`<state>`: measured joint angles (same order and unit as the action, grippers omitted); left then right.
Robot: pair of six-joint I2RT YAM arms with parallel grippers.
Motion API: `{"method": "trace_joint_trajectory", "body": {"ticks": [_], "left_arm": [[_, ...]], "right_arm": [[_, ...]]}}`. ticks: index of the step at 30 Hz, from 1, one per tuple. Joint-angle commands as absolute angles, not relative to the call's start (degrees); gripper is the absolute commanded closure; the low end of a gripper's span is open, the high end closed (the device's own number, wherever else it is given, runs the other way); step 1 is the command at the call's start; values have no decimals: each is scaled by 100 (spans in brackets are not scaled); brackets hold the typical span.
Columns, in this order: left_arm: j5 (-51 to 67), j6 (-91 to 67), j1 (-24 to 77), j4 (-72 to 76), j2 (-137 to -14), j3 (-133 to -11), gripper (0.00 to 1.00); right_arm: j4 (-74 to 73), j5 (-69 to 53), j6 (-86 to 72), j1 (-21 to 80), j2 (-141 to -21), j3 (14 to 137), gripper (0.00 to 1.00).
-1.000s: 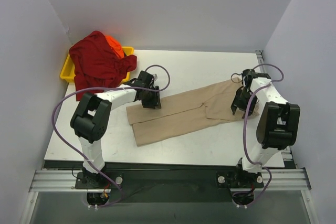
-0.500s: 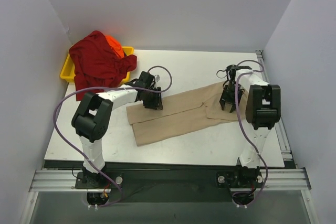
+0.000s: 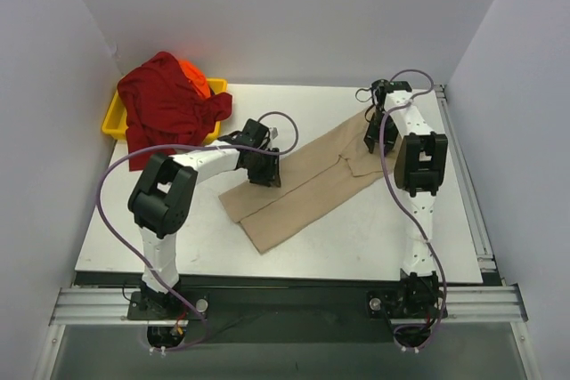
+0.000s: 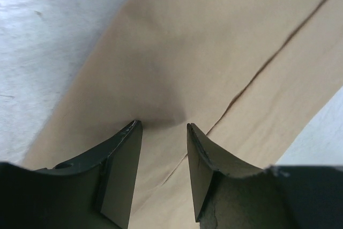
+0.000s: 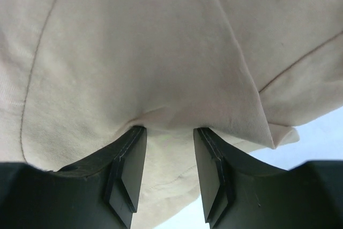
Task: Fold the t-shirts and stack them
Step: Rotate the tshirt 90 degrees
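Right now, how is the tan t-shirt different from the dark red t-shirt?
The tan t-shirt lies in a long, flat strip on the table; the dark red t-shirt is bunched in a heap over the yellow tray. The left gripper and right gripper each press on the tan t-shirt; no gripper touches the dark red t-shirt. The tan t-shirt is pale, the dark red t-shirt deep-coloured. Both are soft cloth.

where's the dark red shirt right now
In the top view the dark red t-shirt is heaped over the yellow tray at the table's far left corner, with the orange t-shirt peeking out behind it, left of the tan t-shirt.
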<state>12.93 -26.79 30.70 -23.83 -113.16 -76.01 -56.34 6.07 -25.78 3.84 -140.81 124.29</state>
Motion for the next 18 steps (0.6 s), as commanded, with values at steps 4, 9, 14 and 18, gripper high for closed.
{"method": "trace_joint_trajectory", "body": {"ticks": [4, 9, 14, 18], "left_arm": [[1819, -2408, 3357, -2637, -11479, -7594, 50], [1872, -2320, 3454, -2409, -11085, -7383, 50], [1889, -2207, 3480, -2338, -10644, -7172, 50], [2083, -1829, 3586, -2759, -10687, -7382, 51]], "right_arm": [[-6267, 309, -2743, 457, -14721, 13666, 57], [-5960, -333, -2611, 457, -14381, 13360, 56], [-5467, -738, -2584, 431, -13817, 13043, 54], [-5353, -1098, -2777, 501, -13387, 12763, 54]]}}
